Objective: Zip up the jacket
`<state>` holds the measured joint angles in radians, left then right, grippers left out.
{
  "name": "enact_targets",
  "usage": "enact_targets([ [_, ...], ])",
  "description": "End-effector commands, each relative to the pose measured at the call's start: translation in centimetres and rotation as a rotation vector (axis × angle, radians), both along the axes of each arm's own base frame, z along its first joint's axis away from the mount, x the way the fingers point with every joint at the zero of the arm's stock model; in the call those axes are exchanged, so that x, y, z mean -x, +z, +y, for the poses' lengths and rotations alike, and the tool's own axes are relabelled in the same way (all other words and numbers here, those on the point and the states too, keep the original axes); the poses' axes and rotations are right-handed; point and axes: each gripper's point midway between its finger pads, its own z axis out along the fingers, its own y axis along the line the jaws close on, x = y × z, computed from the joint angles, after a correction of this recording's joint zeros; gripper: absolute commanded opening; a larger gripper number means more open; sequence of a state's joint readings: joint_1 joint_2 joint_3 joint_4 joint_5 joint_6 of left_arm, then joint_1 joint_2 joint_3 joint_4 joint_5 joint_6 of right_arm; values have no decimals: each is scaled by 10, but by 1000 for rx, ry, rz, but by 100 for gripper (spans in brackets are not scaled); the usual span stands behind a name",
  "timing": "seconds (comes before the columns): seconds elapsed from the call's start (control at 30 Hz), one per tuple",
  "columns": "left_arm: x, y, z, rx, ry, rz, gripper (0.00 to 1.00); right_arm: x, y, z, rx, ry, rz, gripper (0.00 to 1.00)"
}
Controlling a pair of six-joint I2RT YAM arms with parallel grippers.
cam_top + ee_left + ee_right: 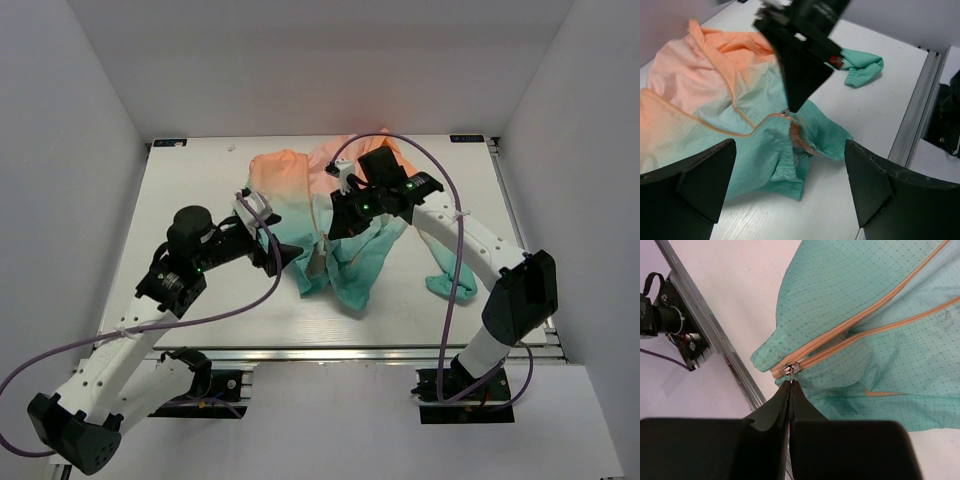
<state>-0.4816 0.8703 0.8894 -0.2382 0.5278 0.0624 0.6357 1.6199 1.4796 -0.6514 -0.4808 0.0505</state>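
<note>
The jacket (330,215) lies crumpled mid-table, peach-orange at the back and teal toward the front. My right gripper (790,383) is shut on the metal pull of the zipper slider (792,369), which sits at the hem end of the orange zipper (850,325); above the slider the two tapes are apart. In the top view the right gripper (330,230) is over the jacket's teal middle. My left gripper (790,147) is open and empty, well above the table, just short of the teal hem (785,165). It sees the right gripper (790,109) at the slider.
A teal sleeve cuff (450,285) lies at the right on the white table (200,180). An aluminium rail (715,325) runs along the table's front edge, with an arm base (665,320) beyond it. White walls enclose three sides.
</note>
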Motion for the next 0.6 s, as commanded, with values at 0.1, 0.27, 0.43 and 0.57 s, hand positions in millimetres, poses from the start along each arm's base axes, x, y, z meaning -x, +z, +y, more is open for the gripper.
enact_targets([
  [0.1,-7,-28,-16,-114,-21,-92,98,4,12,7,-12,11,113,0],
  [0.27,-19,-39,-22,-174,16,-123,97,7,15,13,-29,22,166,0],
  [0.43,-32,-60,-26,-253,49,-131,96,11,25,14,-41,41,184,0],
  [0.57,-44,-85,-38,-332,45,-89,93,12,27,16,-53,41,190,0],
])
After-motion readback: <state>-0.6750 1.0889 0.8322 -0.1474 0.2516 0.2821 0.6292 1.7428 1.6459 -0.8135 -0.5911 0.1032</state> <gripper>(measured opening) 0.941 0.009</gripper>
